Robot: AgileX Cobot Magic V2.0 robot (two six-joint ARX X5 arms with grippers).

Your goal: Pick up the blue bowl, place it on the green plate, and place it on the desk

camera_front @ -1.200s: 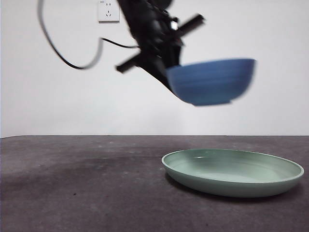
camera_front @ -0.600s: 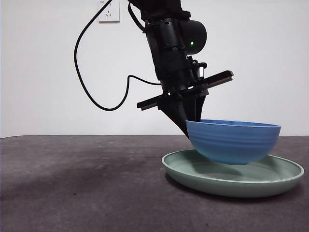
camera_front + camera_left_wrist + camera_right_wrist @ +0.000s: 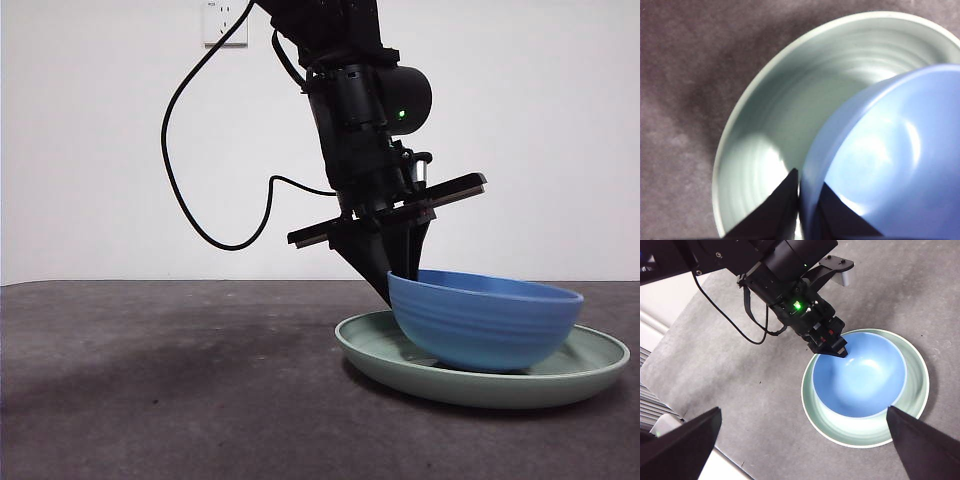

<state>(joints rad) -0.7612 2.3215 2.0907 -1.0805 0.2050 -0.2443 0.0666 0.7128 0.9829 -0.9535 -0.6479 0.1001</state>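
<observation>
Right now the blue bowl [image 3: 484, 322] sits inside the green plate [image 3: 590, 372], its base touching the plate's floor and slightly tilted, so that the rim on my side stands a little higher than the far rim. It is off-centre in the plate; seen from my right wrist, more bare green shows along one side than the other. My left gripper [image 3: 801, 210] is pinched onto the bowl's rim: one black jaw lies against the outside wall, the other inside the bowl, with only the thin blue wall between them. In the front view this arm comes down from above at a slant and meets the bowl at its left edge.

My right gripper [image 3: 800, 437] hangs well above the table, its jaws spread wide apart and holding nothing; the bowl and plate show between them far below.

The plate rests flat on the desk [image 3: 170, 390], whose dark mottled surface lies bare around it. A black cable [image 3: 190, 215] loops from my left arm and hangs in the air beside it, clear of the bowl. Behind, on the white wall [image 3: 90, 150], is a white socket [image 3: 224, 22].

By count: one bowl, one plate, one cable, one socket, two grippers.
</observation>
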